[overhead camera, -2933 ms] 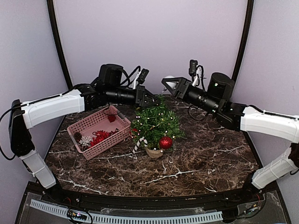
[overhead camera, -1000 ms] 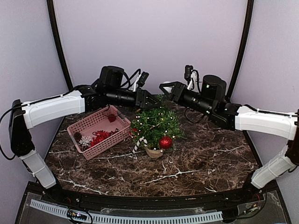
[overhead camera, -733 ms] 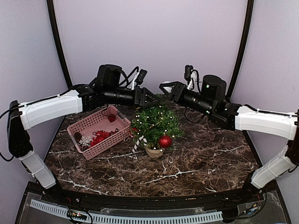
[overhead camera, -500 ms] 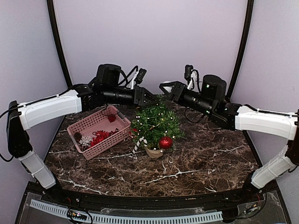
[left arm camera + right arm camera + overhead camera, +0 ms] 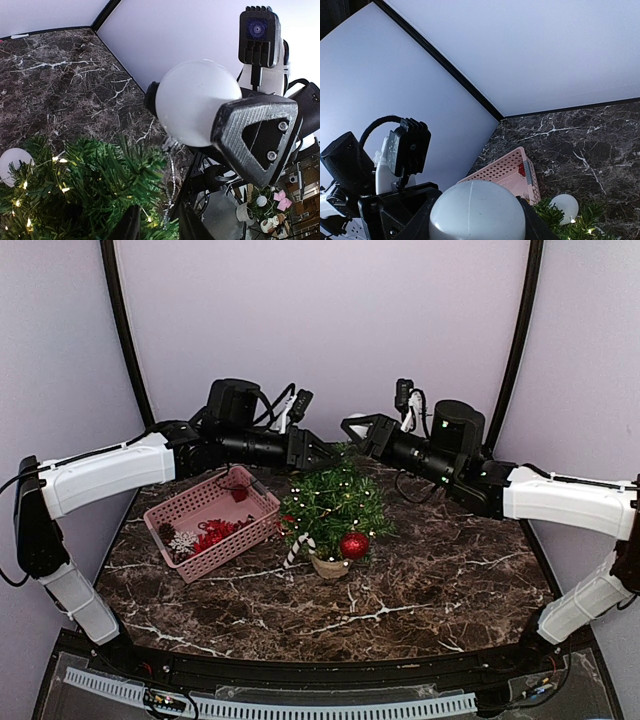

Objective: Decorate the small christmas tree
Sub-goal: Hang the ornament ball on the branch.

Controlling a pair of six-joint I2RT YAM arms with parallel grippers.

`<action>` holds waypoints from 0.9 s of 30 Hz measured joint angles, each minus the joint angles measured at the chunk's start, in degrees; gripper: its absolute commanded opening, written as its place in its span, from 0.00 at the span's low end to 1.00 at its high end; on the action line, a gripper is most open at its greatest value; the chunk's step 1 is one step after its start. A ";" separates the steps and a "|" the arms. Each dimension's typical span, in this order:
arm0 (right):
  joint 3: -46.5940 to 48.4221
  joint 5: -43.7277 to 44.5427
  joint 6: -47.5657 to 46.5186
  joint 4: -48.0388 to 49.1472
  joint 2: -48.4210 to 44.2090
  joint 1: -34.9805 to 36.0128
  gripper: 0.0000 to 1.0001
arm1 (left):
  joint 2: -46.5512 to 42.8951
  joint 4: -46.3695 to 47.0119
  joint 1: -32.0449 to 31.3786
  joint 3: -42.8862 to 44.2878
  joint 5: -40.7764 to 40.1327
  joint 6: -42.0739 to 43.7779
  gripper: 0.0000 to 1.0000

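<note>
The small christmas tree is standing in its tan pot near the middle of the dark marble table, a bit toward the back. A pink basket is sitting just beside it on the left, with red bits and a white snowflake lying inside. A red ball and a candy cane are hanging on the tree's front. Bare marble is lying open in front of the tree and along its right side, out to the table's edges. The purple wall is standing close behind. Both arms are reaching in from the sides, above the treetop. The right gripper is squeezing a white ball between its fingers, over the back branches. The left gripper is pointing at that ball, its fingers standing a little apart with green needles and the ball's string between them. A thin silver string is dangling from the ball toward the tree. A second white ball is sitting in the branches.
</note>
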 measured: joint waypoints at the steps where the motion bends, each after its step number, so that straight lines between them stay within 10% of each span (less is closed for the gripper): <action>1: 0.00 0.02 0.00 0.00 0.00 0.00 0.40 | 0.00 -0.02 0.00 0.00 -0.13 0.02 0.29; 10: 0.00 0.09 0.02 0.00 0.00 0.00 0.40 | 0.00 -0.09 0.00 0.00 -0.59 0.31 0.00; 27: 1.22 1.20 -0.90 -0.13 0.00 0.00 0.40 | -0.02 0.42 0.00 0.00 -0.57 0.07 0.00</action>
